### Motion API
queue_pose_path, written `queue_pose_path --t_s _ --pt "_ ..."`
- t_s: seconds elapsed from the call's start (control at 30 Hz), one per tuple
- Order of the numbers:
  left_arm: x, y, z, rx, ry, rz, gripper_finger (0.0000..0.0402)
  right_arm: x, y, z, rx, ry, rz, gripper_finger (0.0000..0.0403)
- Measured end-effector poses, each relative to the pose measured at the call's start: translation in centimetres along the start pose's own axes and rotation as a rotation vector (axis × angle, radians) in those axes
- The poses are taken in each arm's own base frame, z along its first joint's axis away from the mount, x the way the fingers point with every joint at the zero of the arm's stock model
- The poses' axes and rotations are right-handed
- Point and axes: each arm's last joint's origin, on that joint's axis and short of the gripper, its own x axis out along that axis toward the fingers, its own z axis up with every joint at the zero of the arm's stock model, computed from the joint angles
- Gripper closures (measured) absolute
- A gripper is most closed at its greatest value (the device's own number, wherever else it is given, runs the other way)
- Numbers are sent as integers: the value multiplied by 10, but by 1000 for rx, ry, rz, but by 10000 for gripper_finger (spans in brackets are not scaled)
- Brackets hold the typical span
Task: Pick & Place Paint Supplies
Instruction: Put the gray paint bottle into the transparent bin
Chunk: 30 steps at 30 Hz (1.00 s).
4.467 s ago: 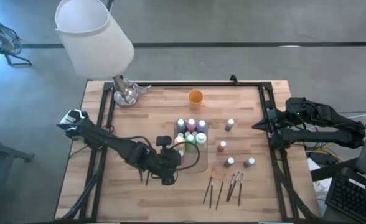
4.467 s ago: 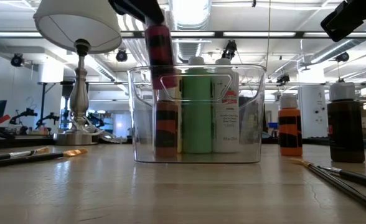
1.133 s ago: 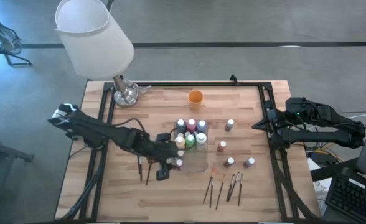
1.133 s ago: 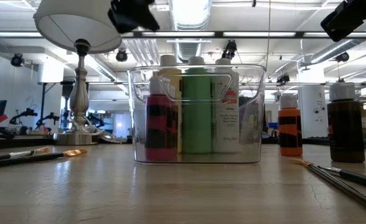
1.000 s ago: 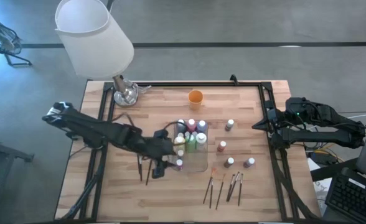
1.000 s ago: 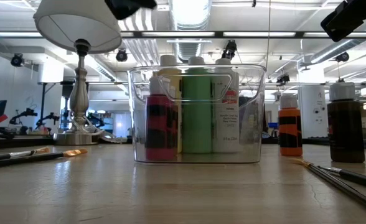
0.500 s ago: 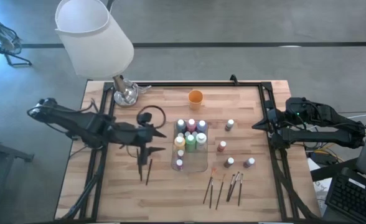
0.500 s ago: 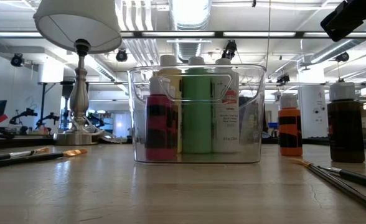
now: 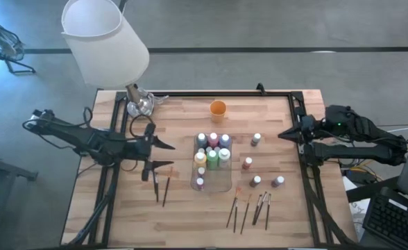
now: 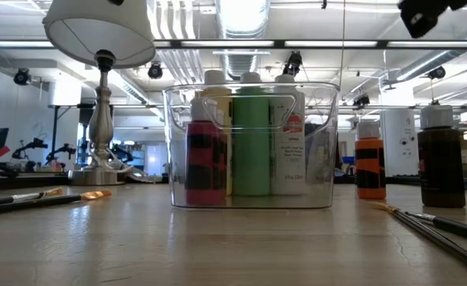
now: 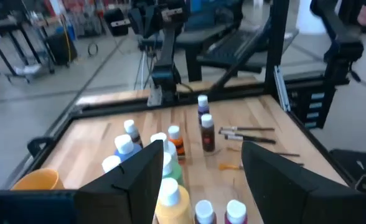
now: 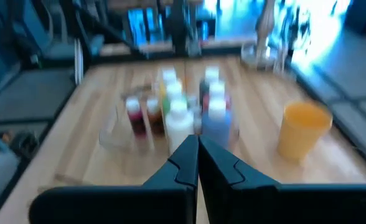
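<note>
Left gripper [image 9: 164,154] at left-centre of the high view, fingers spread, nothing between them. Right gripper [image 9: 283,135] at the right table edge, fingers pressed together, empty. Clear tray [image 9: 223,183] at centre holds ten paint bottles [image 9: 211,155] (count approximate, caps crowd together). Four loose bottles [image 9: 257,180] stand right of it. Paintbrushes [image 9: 249,208] lie lower centre; two more brushes [image 9: 161,189] left of the tray.

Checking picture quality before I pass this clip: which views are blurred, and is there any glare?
Right wrist view: blurred all over, the paint bottles and orange cup smeared. Left wrist view: slightly soft. Low view: clear tray sharp, bright ceiling lights behind it, reflections on its walls. High view: evenly lit, no glare on the table.
</note>
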Motion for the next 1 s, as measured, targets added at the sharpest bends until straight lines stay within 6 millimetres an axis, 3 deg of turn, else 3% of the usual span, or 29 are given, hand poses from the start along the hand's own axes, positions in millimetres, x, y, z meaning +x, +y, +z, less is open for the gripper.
queue_pose_path --t_s 0.23,0.4,0.63,0.77,1.0 --pt "-8 1 -36 -2 -98 5 179 -2 1 21 -13 -214 13 394" --pt "-7 0 -67 17 -43 2 179 2 0 23 62 -214 3 394" --pt "-5 -1 -86 52 -37 9 179 39 -16 2 214 114 -328 375" --pt "-4 -2 -93 -1 -21 7 179 55 -23 -9 269 248 -473 333" --pt "-4 -2 -101 -15 1 28 179 77 -29 -23 323 337 -566 244"
